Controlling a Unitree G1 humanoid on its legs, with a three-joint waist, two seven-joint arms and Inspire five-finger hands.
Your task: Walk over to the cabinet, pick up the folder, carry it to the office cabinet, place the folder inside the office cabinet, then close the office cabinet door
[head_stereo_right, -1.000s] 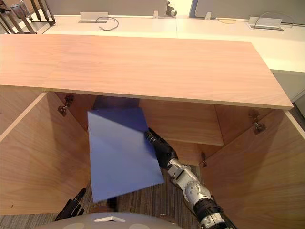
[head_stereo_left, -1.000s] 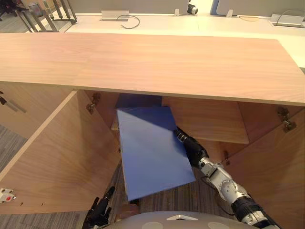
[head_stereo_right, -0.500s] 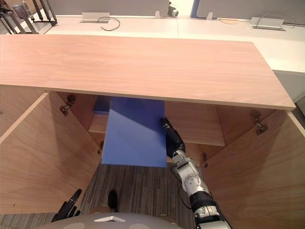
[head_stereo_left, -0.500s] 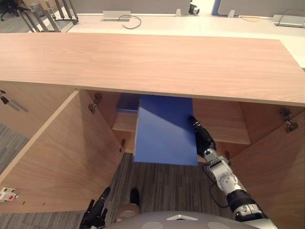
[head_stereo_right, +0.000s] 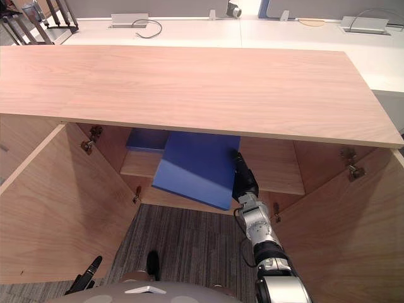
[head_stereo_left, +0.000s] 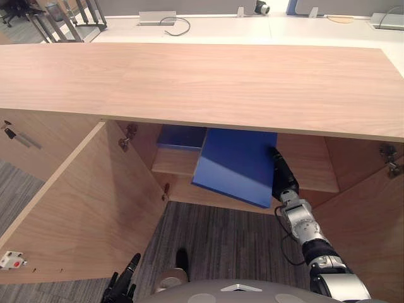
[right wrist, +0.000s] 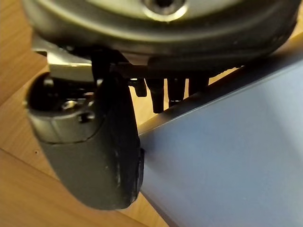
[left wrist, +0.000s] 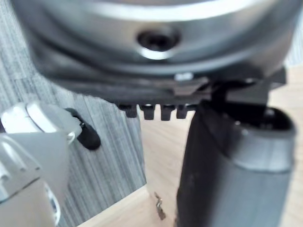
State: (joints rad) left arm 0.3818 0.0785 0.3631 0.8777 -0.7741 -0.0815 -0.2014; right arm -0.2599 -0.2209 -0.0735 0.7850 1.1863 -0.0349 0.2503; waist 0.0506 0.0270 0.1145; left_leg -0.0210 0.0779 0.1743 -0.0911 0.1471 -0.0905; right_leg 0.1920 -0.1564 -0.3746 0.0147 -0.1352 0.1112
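Right hand [head_stereo_left: 282, 177] pinches the blue folder [head_stereo_left: 237, 164] by its side edge as it lies half on the shelf [head_stereo_left: 315, 169] inside the office cabinet [head_stereo_left: 189, 76], near corner overhanging, so letting go now could tip it onto the floor [head_stereo_left: 221, 240], while the left hand [head_stereo_left: 123, 284] hangs relaxed.

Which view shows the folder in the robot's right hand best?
Left eye view: most of the folder shows, right hand gripping its edge. The right eye view is similar; the right wrist view catches a close patch.

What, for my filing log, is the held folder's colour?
Blue; the folder in the right hand shows best in the left eye view.
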